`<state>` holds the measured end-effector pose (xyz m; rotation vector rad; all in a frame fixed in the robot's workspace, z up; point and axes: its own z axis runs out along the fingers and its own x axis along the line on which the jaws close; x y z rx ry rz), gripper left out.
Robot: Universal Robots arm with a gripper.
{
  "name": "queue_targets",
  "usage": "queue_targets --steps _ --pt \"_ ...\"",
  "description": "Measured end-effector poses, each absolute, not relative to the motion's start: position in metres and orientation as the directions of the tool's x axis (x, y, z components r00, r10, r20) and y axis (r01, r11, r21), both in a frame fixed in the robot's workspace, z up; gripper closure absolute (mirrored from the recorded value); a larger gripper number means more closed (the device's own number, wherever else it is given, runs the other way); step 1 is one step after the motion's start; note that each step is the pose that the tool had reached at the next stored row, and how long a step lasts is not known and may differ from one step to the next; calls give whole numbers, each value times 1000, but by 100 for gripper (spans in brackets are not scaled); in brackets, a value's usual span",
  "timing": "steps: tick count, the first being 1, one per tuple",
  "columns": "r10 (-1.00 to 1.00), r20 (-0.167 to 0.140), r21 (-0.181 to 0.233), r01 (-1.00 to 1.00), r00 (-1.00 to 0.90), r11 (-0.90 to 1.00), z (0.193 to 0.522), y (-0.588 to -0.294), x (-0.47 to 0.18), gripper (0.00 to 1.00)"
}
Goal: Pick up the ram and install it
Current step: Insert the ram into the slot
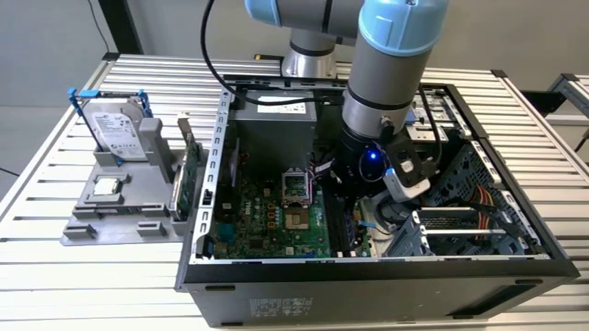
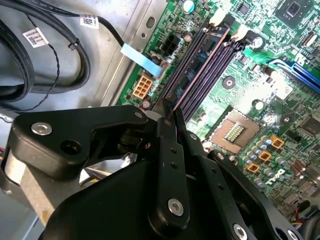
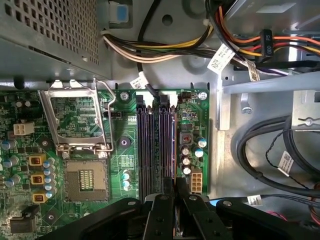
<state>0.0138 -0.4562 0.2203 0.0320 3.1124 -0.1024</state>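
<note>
Your black two-fingered gripper (image 2: 170, 116) is down inside the open black metal computer case (image 1: 368, 276). It sits right over the flat green motherboard (image 3: 125, 167).

The long, thin, bluish-dark ram stick (image 2: 206, 50) stands on its edge in one of the long black slots (image 3: 147, 145). In the second wrist view you can see its flat side with little chips on it. It runs away from the gripper toward the white clips at the far end of the slots.

The two fingers (image 3: 164, 200) are pressed close together at the near end of the ram stick. They look like they are pinching its thin top edge between them. You cannot see if the stick is pushed all the way down.

I think the ram stick is very light, so lifting it is easy. It is stiff, but it is thin and can crack if you bend or twist it. The flat sides are smooth, so it could slip if you hold it loosely. The little chips and the bottom edge are easy to hurt.

Hold it by the two flat sides, near the top edge, and keep it straight up and down. Push gently and evenly, not hard on one end.
</note>
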Motion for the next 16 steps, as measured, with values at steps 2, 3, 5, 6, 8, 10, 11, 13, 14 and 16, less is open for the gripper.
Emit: queue_targets --steps 2,3,5,6,8,10,11,13,14,16 --pt "20 -28 -66 21 -999 998 220 -456 13 100" --pt "20 -28 -66 22 -999 998 220 -456 13 100" --pt "20 -28 -65 22 -999 998 219 -456 13 100" --pt "20 -28 -65 21 -999 998 219 -455 13 100" --pt "20 -28 -65 21 -999 998 219 -455 12 100" --pt "20 -28 -65 21 -999 998 218 -454 12 100" --pt "20 -28 -65 22 -999 998 218 -454 12 100" --pt "20 -27 -66 21 -999 998 218 -454 12 100" --pt "20 -27 -66 21 -999 998 218 -454 12 100" --pt "20 -27 -66 21 -999 998 218 -454 12 100"
